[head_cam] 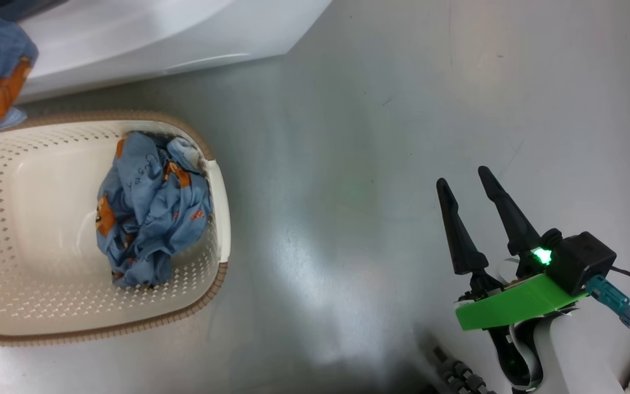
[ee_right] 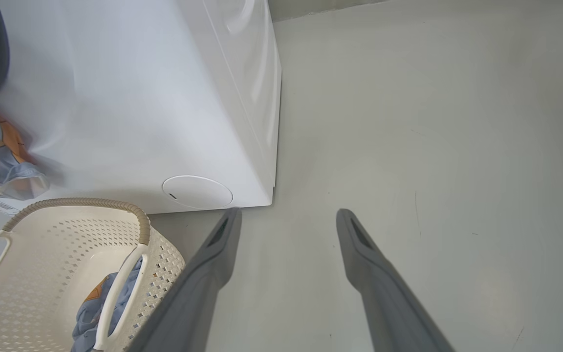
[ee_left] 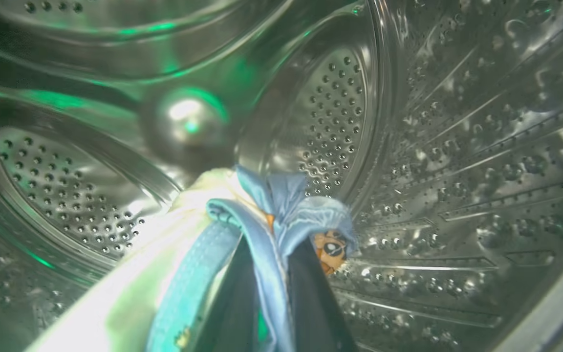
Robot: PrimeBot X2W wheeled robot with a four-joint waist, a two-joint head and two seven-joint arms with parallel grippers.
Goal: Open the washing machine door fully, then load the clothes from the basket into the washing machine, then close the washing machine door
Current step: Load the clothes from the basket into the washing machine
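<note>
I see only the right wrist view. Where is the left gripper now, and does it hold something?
Observer: The left gripper is inside the steel drum, shut on a light-blue garment.
Operator: How much clothing lies in the basket? I see only a corner of it.
Observer: A crumpled blue bundle lies in the basket, against the wall on the side of the right gripper.

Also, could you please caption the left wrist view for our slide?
Jaws shut on light-blue clothes inside the steel drum.
</note>
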